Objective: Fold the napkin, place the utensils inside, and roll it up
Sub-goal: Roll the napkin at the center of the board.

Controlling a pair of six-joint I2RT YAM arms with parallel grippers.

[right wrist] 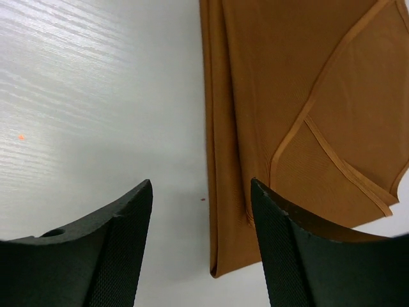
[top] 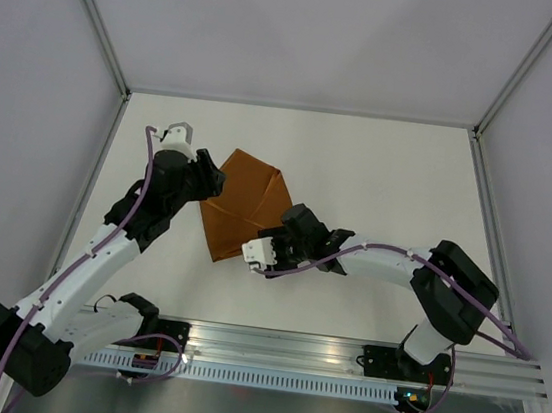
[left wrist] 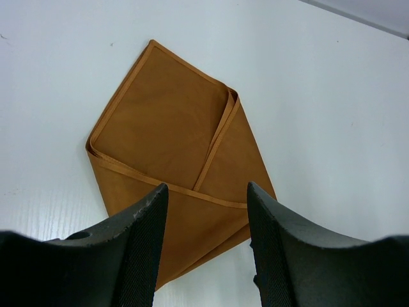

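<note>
The rust-orange napkin [top: 244, 206] lies folded flat on the white table, its flaps overlapping with hemmed edges crossing. In the left wrist view the napkin [left wrist: 172, 128] lies ahead of and under my left gripper [left wrist: 208, 188], which is open and empty above its near corner. My left gripper [top: 214, 183] hovers at the napkin's left edge. My right gripper [top: 293, 231] is at its right edge. In the right wrist view my right gripper [right wrist: 201, 185] is open and empty, with a folded corner of the napkin [right wrist: 287, 96] between the fingers. The knife is out of view.
The white table [top: 380, 179] is walled by grey panels at the back and both sides. An aluminium rail [top: 338, 355] carrying both arm bases runs along the near edge.
</note>
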